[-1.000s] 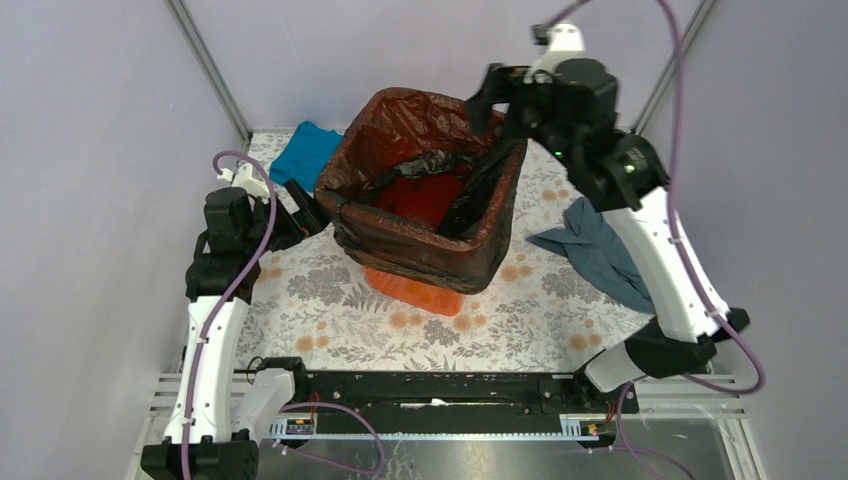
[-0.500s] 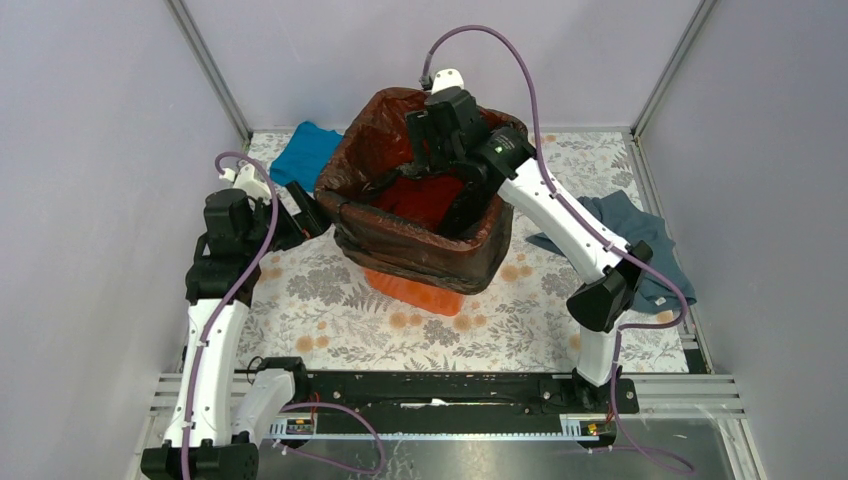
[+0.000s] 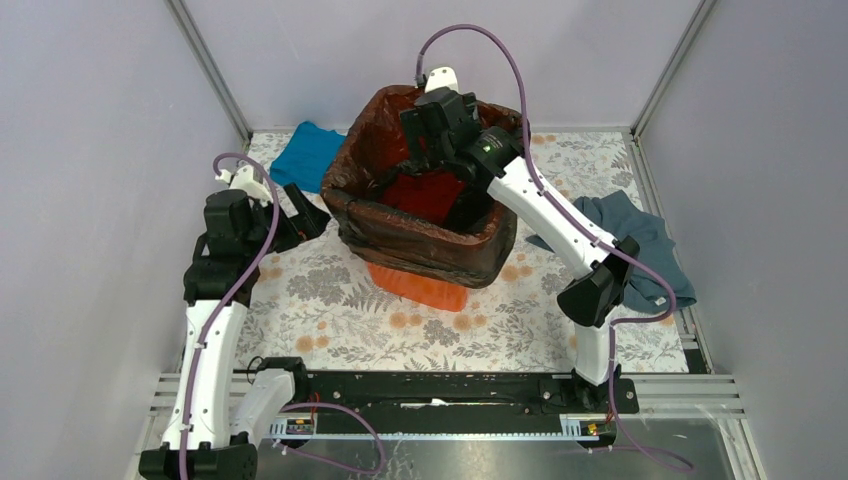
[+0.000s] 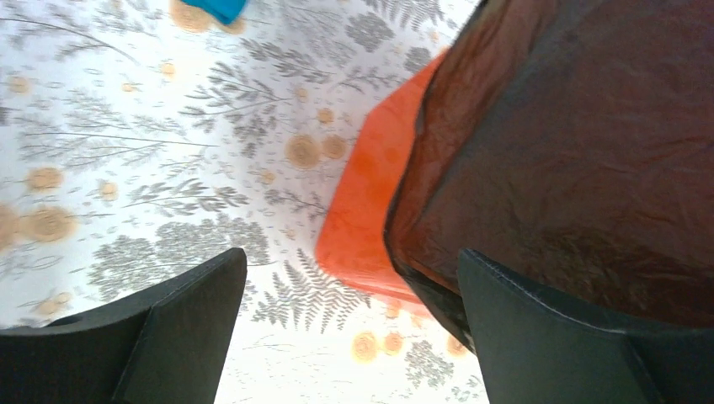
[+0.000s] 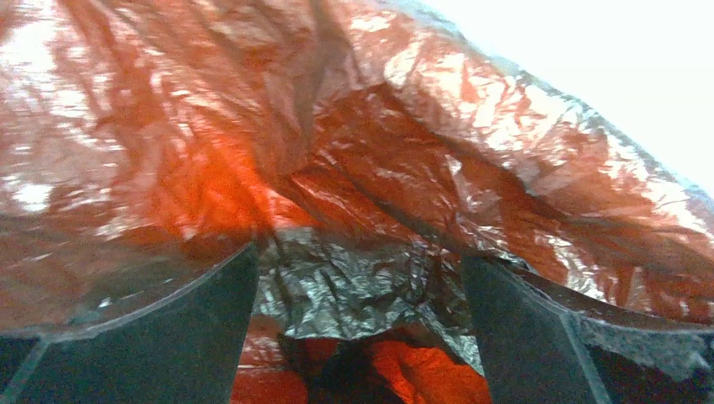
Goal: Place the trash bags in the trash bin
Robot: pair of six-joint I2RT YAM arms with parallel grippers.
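Observation:
The orange trash bin (image 3: 420, 287) stands mid-table, tilted, with the shiny black trash bag (image 3: 415, 238) draped over its rim and down its walls. My right gripper (image 3: 428, 140) reaches into the back of the bin's mouth. In the right wrist view it (image 5: 358, 332) is open, creased bag film (image 5: 379, 168) lies just ahead, and the bin's orange inside (image 5: 421, 370) shows below. My left gripper (image 3: 300, 215) hangs open just left of the bin. In the left wrist view it (image 4: 349, 337) has the bin's wall (image 4: 370, 210) and the bag's hem (image 4: 572, 151) ahead on the right.
A small teal cloth (image 3: 305, 150) lies at the back left, its corner (image 4: 215, 8) also in the left wrist view. A grey-blue cloth (image 3: 645, 240) lies at the right beside my right arm. Cage posts and walls close in the flowered table (image 3: 320, 310).
My right arm swung from above the bin's back right corner leftward and down into the bin's mouth. The bin shifted slightly to the right. The left arm stayed put.

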